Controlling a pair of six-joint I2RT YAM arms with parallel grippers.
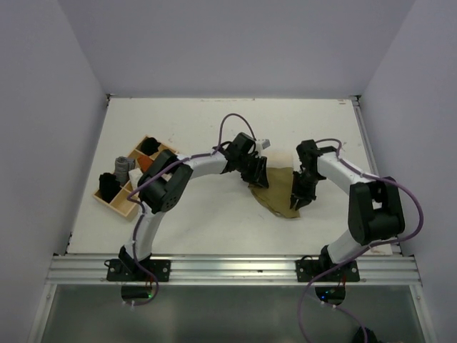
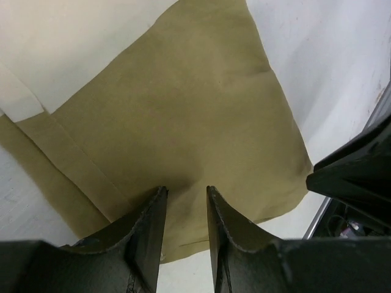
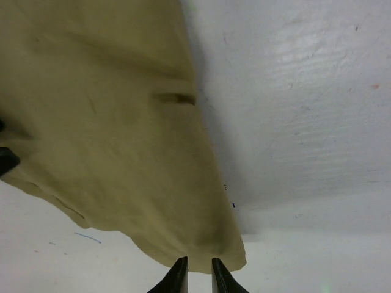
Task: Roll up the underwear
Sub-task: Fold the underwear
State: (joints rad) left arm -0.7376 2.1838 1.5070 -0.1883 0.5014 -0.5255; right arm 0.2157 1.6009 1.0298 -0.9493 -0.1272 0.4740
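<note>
so, underwear between left gripper and right gripper

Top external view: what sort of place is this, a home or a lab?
Probably a lab robot cell: a white table boxed in by plain walls, two arms bolted to a metal rail at its near edge, a wooden sorting tray at the left.

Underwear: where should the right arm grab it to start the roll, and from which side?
Grip the rounded corner of the underwear nearest the right gripper; its thin edge ends there on the table. Likely best to come in low from the right, one finger sliding under that edge. The rest lies mostly flat and spread, offering little to pinch.
</note>
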